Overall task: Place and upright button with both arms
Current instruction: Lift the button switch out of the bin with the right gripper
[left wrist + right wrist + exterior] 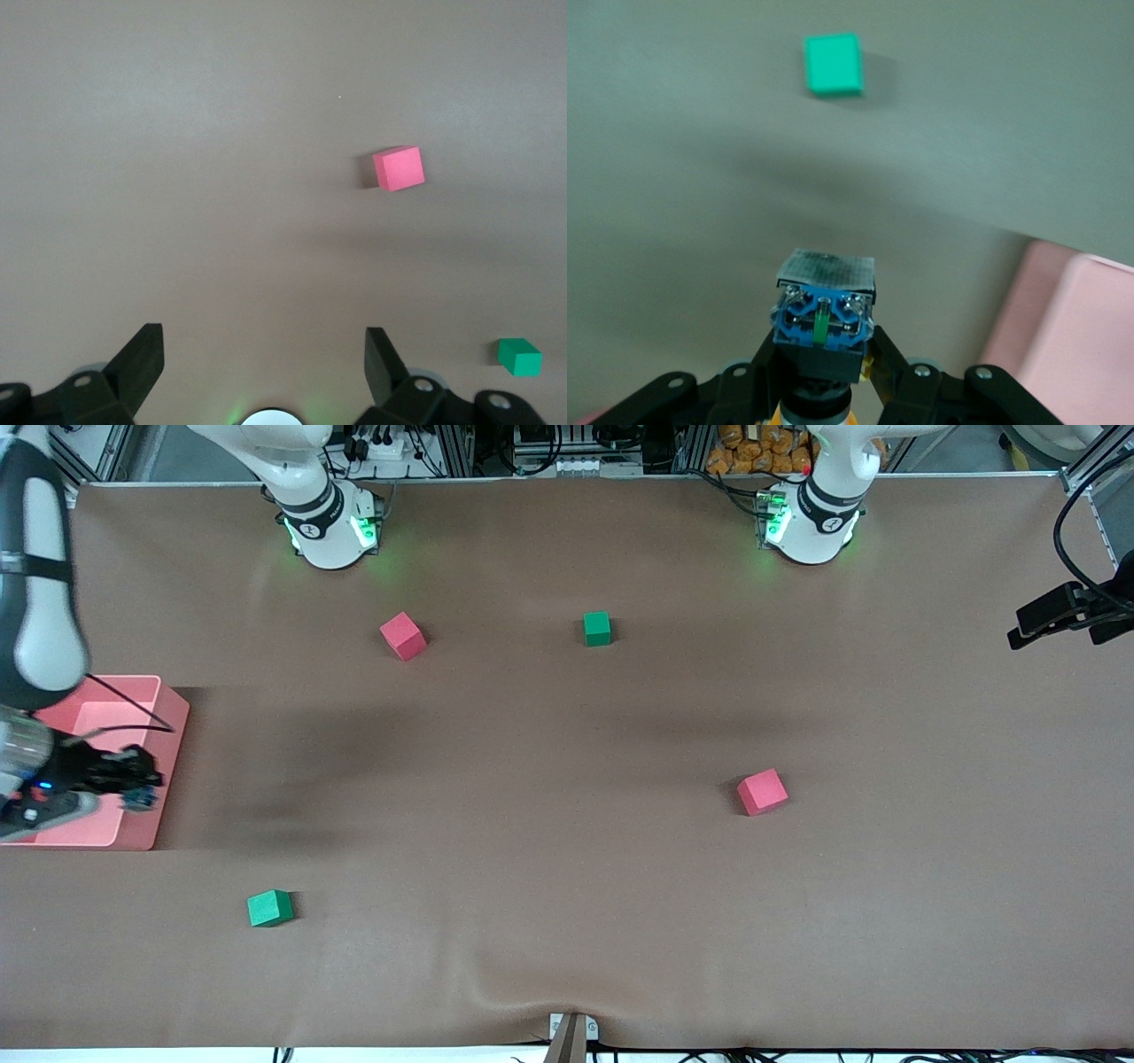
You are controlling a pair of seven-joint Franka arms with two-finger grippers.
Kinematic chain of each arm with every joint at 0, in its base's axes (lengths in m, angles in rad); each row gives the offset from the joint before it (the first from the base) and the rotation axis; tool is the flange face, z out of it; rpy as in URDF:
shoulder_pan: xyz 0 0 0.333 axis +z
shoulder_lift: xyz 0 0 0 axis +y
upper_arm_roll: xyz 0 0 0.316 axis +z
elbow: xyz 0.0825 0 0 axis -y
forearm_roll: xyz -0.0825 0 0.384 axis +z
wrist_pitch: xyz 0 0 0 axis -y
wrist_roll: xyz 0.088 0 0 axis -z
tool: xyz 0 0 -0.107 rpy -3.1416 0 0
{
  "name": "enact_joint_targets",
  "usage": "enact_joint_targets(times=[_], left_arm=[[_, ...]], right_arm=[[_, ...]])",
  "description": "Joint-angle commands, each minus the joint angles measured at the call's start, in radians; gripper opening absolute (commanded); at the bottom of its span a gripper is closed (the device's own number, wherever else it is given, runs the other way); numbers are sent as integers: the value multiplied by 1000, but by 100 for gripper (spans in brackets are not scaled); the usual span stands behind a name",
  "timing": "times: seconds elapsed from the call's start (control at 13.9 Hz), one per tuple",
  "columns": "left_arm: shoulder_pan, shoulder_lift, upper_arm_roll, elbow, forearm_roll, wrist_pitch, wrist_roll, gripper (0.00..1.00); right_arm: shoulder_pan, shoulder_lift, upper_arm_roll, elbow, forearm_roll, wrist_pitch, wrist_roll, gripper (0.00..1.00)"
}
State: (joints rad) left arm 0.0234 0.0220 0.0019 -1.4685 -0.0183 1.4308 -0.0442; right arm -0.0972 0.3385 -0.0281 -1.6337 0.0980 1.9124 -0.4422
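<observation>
My right gripper (140,782) is shut on the button (138,797) and holds it in the air over the pink bin (170,755) at the right arm's end of the table. In the right wrist view the gripper (824,352) clamps the button's black body (822,323). Its bluish base points away from the wrist and a sliver of orange cap shows by the wrist. My left gripper (263,343) is open and empty, high over bare table by the left arm's base. It shows at the right edge of the front view.
Two red cubes (403,636) (762,791) and two green cubes (596,628) (269,908) lie scattered on the brown table. The left wrist view shows a red cube (398,168) and a green cube (519,357). The black device with a cable (1059,615) at the left arm's end is my left gripper.
</observation>
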Motion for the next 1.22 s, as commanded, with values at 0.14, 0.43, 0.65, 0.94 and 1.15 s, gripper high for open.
enact_joint_targets(times=[0.14, 0.43, 0.65, 0.94, 1.15], left_arm=[[7, -7, -5, 0, -2, -13, -2, 100], [6, -4, -5, -1, -12, -13, -5, 100], [4, 1, -5, -3, -14, -13, -2, 100], [6, 3, -5, -4, -14, -13, 4, 100], [6, 4, -5, -6, -14, -13, 6, 100]], right_arm=[[230, 13, -16, 55, 43, -19, 283, 0], [453, 63, -18, 84, 40, -10, 555, 0], [531, 125, -9, 116, 48, -7, 651, 0], [646, 244, -9, 170, 100, 118, 747, 0], [714, 310, -7, 169, 100, 217, 778, 0]])
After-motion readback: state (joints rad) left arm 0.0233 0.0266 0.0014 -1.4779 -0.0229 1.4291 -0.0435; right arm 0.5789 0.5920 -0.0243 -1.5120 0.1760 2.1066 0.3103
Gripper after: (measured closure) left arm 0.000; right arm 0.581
